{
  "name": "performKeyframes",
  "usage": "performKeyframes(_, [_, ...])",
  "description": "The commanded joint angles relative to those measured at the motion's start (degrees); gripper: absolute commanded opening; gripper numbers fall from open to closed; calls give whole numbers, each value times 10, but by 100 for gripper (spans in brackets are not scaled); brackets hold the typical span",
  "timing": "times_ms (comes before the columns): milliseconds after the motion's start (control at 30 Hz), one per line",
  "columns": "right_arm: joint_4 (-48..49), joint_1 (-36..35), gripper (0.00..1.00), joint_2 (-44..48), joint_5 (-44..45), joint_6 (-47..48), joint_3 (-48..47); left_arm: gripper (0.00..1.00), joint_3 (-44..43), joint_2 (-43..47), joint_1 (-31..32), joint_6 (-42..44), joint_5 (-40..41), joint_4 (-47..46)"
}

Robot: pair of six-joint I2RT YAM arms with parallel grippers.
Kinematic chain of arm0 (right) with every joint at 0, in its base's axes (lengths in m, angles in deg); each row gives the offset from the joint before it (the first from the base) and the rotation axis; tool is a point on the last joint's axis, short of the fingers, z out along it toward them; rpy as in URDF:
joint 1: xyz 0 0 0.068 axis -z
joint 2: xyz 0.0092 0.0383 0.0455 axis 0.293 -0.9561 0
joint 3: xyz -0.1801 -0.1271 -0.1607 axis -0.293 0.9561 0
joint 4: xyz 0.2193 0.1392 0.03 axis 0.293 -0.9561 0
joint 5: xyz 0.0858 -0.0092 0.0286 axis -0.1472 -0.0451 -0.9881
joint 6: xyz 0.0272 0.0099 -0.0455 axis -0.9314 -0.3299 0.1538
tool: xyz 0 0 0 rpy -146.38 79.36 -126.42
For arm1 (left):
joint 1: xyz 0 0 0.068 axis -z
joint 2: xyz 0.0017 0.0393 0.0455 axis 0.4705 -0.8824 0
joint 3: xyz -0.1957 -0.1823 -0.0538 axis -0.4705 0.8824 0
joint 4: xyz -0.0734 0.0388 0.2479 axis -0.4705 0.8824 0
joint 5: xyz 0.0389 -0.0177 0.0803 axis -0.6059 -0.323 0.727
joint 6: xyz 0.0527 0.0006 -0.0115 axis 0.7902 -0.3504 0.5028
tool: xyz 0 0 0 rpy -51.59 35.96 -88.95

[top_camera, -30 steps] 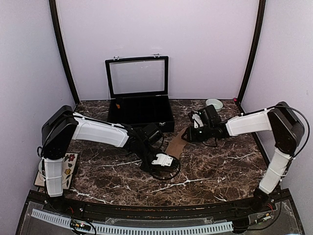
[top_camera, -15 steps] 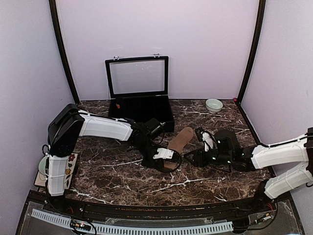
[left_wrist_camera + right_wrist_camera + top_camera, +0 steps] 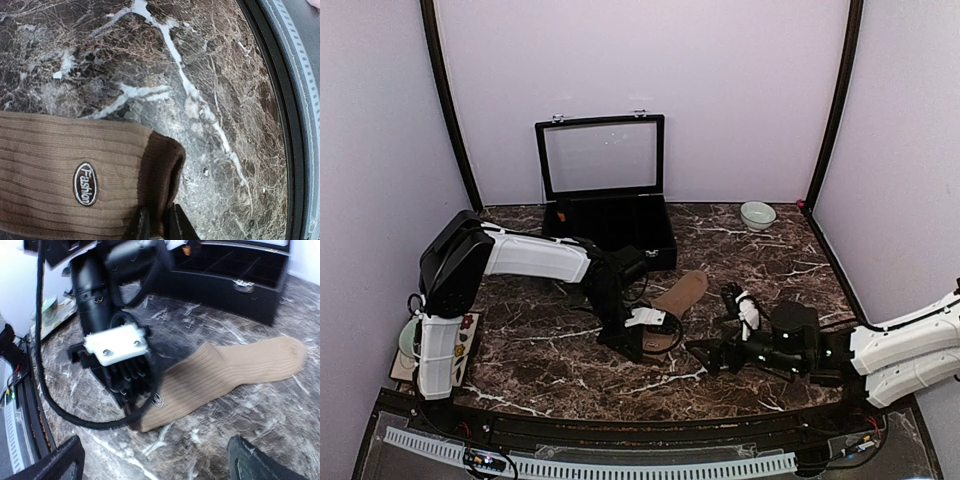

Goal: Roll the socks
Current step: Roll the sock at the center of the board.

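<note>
One tan ribbed sock with a dark brown cuff lies flat on the marble table, toe towards the back right. My left gripper is shut on that cuff at the sock's near end. In the left wrist view its fingertips pinch the brown cuff beside an oval "Fashion" label. My right gripper hovers low just right of the cuff, open wide and holding nothing. From the right wrist I see the sock, the left gripper on its cuff, and my own right gripper.
A black case with its glass lid raised stands at the back centre. A small pale bowl sits at the back right. A floral card and a dish lie by the left arm's base. The table's front rail is close.
My right arm swung from near the case to the front right and opened its jaws. My left gripper closed on the sock's cuff, and the sock shifted slightly nearer.
</note>
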Motion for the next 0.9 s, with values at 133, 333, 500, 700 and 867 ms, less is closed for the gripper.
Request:
performKeyframes(133, [192, 3, 100, 65, 127, -94, 130, 17, -31, -31, -1, 7, -1, 69])
performKeyframes(333, [43, -18, 74, 15, 35, -14, 45, 16, -69, -71, -2, 7, 3, 91])
performKeyframes(500, [25, -60, 66, -55, -23, 75, 3, 16, -101, -100, -8, -13, -8, 114])
performKeyframes(700, [8, -109, 55, -138, 16, 173, -49, 16, -145, -144, -19, -13, -31, 169])
performKeyframes(867, [27, -113, 51, -214, 48, 230, -93, 16, -169, -171, -24, -1, -38, 197])
